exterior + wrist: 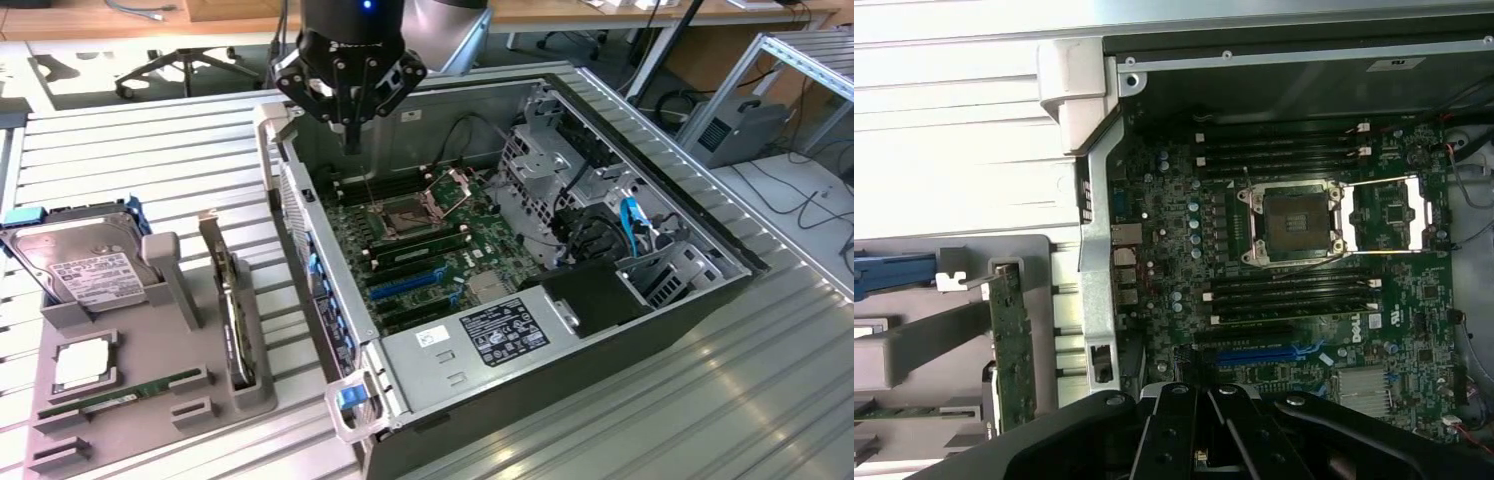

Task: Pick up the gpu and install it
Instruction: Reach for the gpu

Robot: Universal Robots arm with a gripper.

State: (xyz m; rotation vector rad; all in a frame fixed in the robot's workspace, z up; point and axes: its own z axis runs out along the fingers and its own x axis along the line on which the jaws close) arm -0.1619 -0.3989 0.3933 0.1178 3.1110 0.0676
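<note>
- Step in hand, by my judgement: the approach before the pick. The gpu (238,320) is not yet lifted.
- The gripper (351,135) hangs at the upper centre of the exterior view, over the open computer case (687,195). Its jaws are pinched together and hold nothing.
- The gpu stands on edge in the grey holder (167,275) at lower left, well apart from the gripper.
- Its long axis runs up the frame, roughly parallel to the case wall, with the bracket end uppermost.
- A pick would call for opened jaws, set across the card's thin top edge.
</note>
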